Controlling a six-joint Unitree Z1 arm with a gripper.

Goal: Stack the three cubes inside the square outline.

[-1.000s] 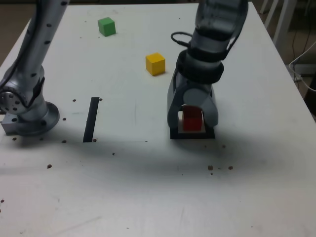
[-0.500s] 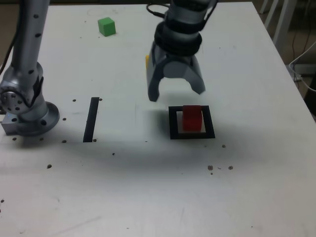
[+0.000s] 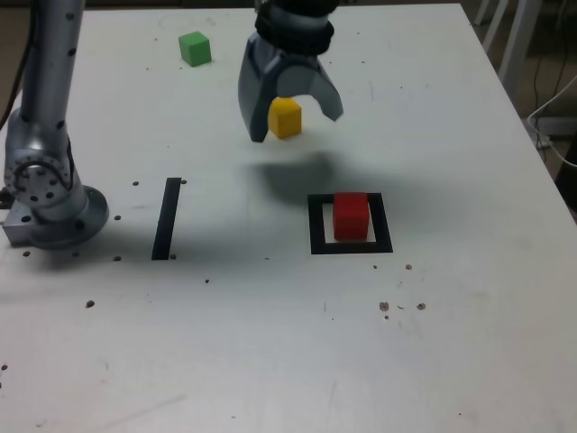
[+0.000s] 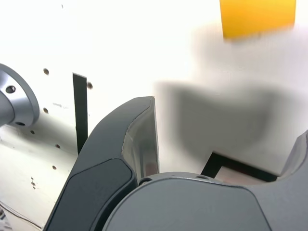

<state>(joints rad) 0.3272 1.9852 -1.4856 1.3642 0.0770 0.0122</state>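
Observation:
The red cube (image 3: 351, 216) sits inside the black square outline (image 3: 316, 242) toward the exterior view's right. The yellow cube (image 3: 285, 117) rests on the table farther back, and my gripper (image 3: 293, 122) is moving open toward it, still short of it, with the cube showing between the two fingers. In the wrist view the yellow cube (image 4: 257, 17) lies ahead of the spread fingers (image 4: 137, 144), and a corner of the square outline (image 4: 226, 166) shows close to the wrist. The green cube (image 3: 194, 48) stands alone at the back on the exterior view's left.
A straight black strip (image 3: 167, 218) lies on the white table (image 3: 270, 343) at the exterior view's left, near the arm's round base (image 3: 54, 212). Small dark specks dot the tabletop. White furniture legs (image 3: 514, 36) stand beyond the table's right edge.
My gripper has let go of the red cube in the square outline, risen, and travelled back and to the exterior view's left toward the yellow cube, but is not yet over it.

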